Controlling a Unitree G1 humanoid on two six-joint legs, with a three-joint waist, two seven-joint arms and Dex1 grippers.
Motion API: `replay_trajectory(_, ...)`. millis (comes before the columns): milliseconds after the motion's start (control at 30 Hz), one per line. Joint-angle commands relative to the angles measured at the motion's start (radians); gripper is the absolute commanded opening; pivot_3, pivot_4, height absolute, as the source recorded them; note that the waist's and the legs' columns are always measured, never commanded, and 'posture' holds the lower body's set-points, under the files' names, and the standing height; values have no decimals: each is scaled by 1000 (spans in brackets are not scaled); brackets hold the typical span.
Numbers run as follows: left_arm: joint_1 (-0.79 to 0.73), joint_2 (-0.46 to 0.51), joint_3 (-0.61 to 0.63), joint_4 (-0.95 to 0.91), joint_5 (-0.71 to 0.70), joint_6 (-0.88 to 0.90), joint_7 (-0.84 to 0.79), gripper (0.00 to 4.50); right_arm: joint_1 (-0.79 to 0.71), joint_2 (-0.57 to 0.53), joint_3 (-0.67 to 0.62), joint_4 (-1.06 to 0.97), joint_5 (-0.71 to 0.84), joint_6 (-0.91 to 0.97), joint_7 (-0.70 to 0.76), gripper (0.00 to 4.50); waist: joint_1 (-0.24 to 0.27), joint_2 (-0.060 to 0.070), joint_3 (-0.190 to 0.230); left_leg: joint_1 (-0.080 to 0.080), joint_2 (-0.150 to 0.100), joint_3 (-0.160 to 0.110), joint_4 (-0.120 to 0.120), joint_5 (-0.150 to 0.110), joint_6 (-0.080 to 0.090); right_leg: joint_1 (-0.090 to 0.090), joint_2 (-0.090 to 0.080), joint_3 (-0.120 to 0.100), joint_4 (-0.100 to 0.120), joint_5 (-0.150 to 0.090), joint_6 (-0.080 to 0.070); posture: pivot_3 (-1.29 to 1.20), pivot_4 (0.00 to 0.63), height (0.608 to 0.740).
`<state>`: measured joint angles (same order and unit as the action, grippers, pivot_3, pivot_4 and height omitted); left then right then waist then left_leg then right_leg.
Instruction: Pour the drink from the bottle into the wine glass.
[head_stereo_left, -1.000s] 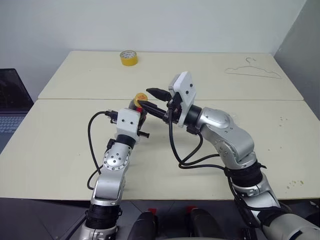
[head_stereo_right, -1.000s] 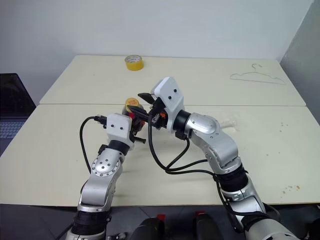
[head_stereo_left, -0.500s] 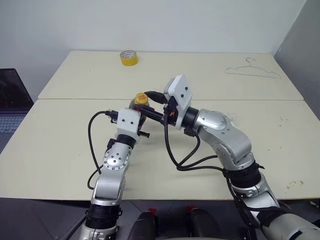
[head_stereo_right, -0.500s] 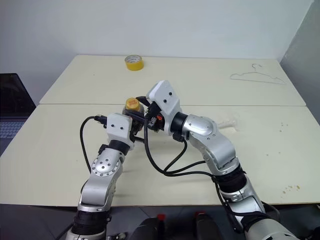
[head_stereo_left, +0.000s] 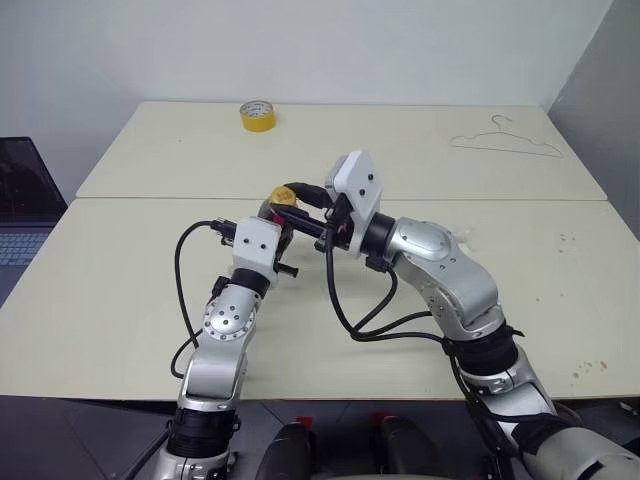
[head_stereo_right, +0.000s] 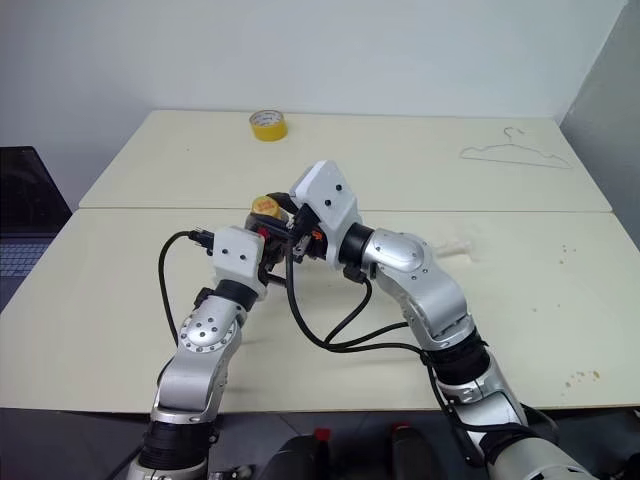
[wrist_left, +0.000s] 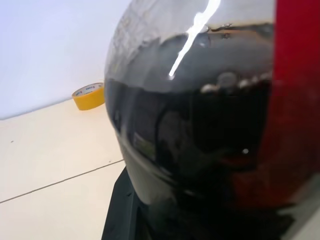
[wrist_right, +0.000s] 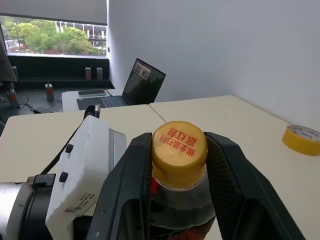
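The left gripper (head_stereo_left: 277, 228) is holding the bottle (wrist_left: 200, 125) by its body above the table (head_stereo_left: 120, 290), dark drink (wrist_left: 165, 145) inside. The right gripper (wrist_right: 179, 165) is bracketing the yellow cap (wrist_right: 179, 146), fingers (wrist_right: 227, 175) pressing its sides. Farther back, a tape roll (head_stereo_left: 257, 115) is lying.

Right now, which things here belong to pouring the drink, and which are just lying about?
Job: bottle, yellow cap, drink, probably the wine glass (faint clear shape).
Lying about: yellow tape roll, wire hanger, laptop.
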<state>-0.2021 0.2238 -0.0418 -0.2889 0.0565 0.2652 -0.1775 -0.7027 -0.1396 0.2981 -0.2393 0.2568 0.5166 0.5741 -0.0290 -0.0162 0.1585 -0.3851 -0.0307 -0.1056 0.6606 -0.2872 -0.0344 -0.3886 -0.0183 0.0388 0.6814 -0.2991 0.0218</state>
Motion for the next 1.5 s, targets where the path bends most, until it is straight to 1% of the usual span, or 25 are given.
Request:
replay_trajectory(33, 8, 64, 33, -113, -108, 39, -133, 626, -8, -80, 4, -38, -20, -121, 113, 1225, 0, 0, 0, 0, 0, 0, 0, 0, 0, 0, 0, 0, 0, 0, 0, 0, 150, 740)
replay_trajectory(100, 16, 137, 47, -140, -198, 82, -260, 616, -1, -152, 5, -34, -16, -199, 213, 1225, -1, 0, 0, 0, 0, 0, 0, 0, 0, 0, 0, 0, 0, 0, 0, 0, 150, 740)
replay_trajectory(133, 18, 160, 52, -146, -225, 100, -293, 615, -1, -173, 4, -28, -13, -224, 241, 1225, -2, 0, 0, 0, 0, 0, 0, 0, 0, 0, 0, 0, -1, 0, 0, 0, 150, 740)
replay_trajectory(167, 18, 175, 55, -149, -243, 112, -308, 614, -2, -183, 4, -23, -11, -240, 256, 1225, -2, 1, 1, 0, 0, 0, 0, 0, 1, 0, 0, 0, -1, 0, 0, 0, 150, 740)
replay_trajectory(300, 25, 307, 88, -122, -349, 136, -491, 613, -32, -259, -32, 6, 53, -306, 415, 1225, -2, 1, 1, 0, 1, 0, 0, -1, 1, 1, 0, -1, 0, 0, 0, 0, 150, 740)
replay_trajectory(400, 45, 370, 93, -122, -425, 169, -583, 613, -46, -297, -33, 30, 73, -354, 504, 1225, -2, 1, 2, 0, 1, 0, 0, -1, 1, 1, 0, 0, -1, 0, 0, 0, 150, 740)
replay_trajectory(500, 65, 395, 89, -124, -456, 175, -623, 613, -59, -315, -34, 49, 82, -391, 564, 1225, -2, 1, 2, 0, 1, 0, -1, -1, 1, 1, 0, 0, -1, 0, 0, 0, 150, 740)
replay_trajectory(567, 68, 386, 90, -118, -460, 170, -617, 613, -69, -321, -34, 58, 84, -403, 592, 1225, -1, 1, 2, 0, 1, 0, 0, -1, 1, 1, 0, 0, -1, 0, 0, 0, 150, 740)
replay_trajectory(667, 69, 347, 89, -106, -454, 158, -578, 613, -73, -325, -32, 59, 93, -371, 607, 1225, 0, 1, 2, 0, 1, -1, 0, -1, 1, 1, 0, -1, -1, 0, 0, 0, 150, 740)
replay_trajectory(900, 89, 241, 85, -117, -434, 139, -461, 591, -39, -276, -61, 26, 116, -281, 497, 3781, 0, 1, 2, 0, 1, -1, 0, -1, 1, 0, 0, 0, -1, 0, 0, 0, 150, 740)
replay_trajectory(967, 90, 205, 81, -120, -410, 123, -410, 591, -25, -250, -85, 4, 129, -223, 431, 4462, 1, 1, 2, 0, 1, -1, 0, -1, 1, 0, 0, 0, -1, 0, 0, 0, 150, 740)
replay_trajectory(1067, 78, 136, 65, -117, -344, 79, -307, 591, -7, -198, -105, -37, 141, -124, 308, 4500, 1, 1, 2, 0, 1, 0, 0, -1, 1, 0, 0, 0, -1, 0, 0, 0, 150, 740)
replay_trajectory(1200, 58, 39, 28, -121, -257, 49, -175, 590, 19, -76, -97, -77, 130, -24, 120, 4500, 1, 1, 2, 0, 1, 0, 0, 0, 1, 0, 0, 0, 0, 0, 0, 0, 150, 740)
replay_trajectory(1333, 45, -7, -13, -120, -183, 28, -106, 586, 40, -11, -56, -93, 96, 4, 37, 4500, 1, 1, 2, 0, 0, 0, 0, 0, 0, 0, 0, 0, 0, 0, 0, 0, 150, 740)
replay_trajectory(1500, 19, -25, -23, -108, -155, 23, -82, 586, 30, 47, -48, -60, 62, -13, -35, 4500, 1, 1, 2, 0, 0, 0, 0, 0, 0, 0, 0, 0, 0, 0, 0, 0, 150, 740)
